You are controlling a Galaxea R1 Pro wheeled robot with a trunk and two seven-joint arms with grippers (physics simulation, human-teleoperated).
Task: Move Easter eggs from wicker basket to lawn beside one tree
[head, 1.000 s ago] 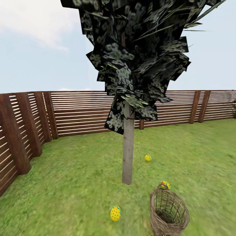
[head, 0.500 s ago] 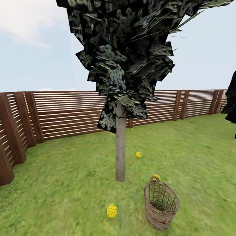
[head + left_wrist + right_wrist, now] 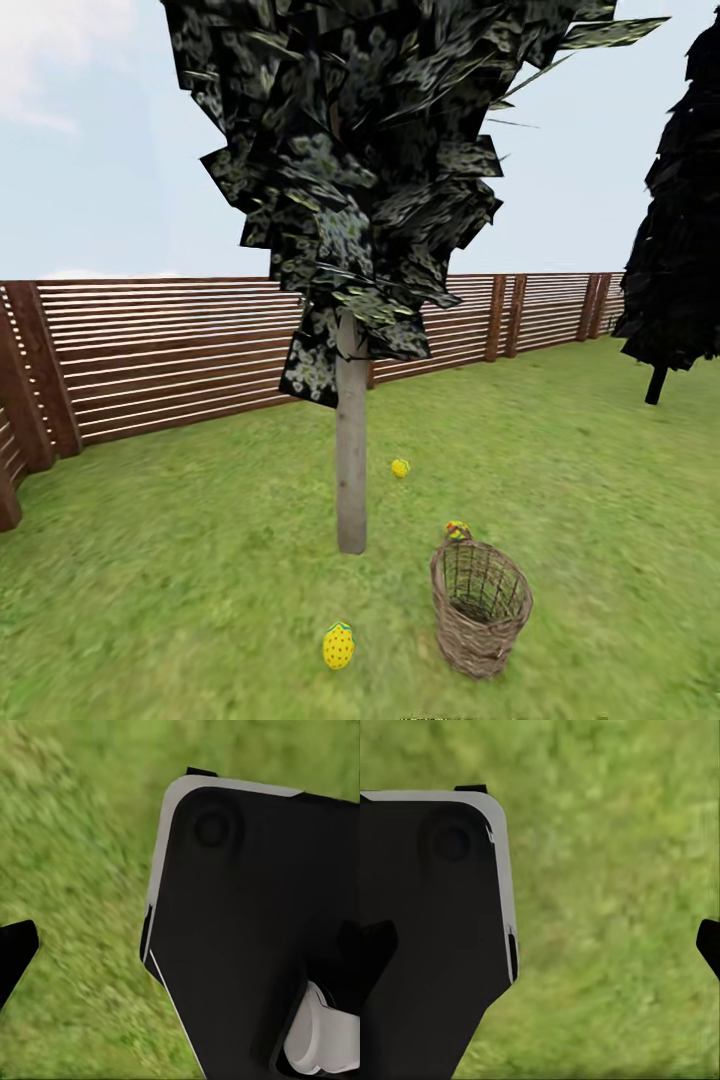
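**eggs out, basket close by**

nearest you, a yellow dot-painted egg (image 3: 338, 645) lies on the green lawn (image 3: 200, 600). beside it stands the brown open-weave wicker basket (image 3: 480, 607), a second egg (image 3: 457, 530) touching its far rim. beyond the pale slim tree trunk (image 3: 351, 440) rests a third (image 3: 400, 467). whether your grippers are apart or together cannot be told. driving off could clip the basket or roll an egg away.

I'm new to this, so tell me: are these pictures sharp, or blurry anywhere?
Head view: the tree and wicker basket look fairly crisp, though the lawn smears toward the edges. Both wrist views: grass is soft and blurred, no clear shadows.
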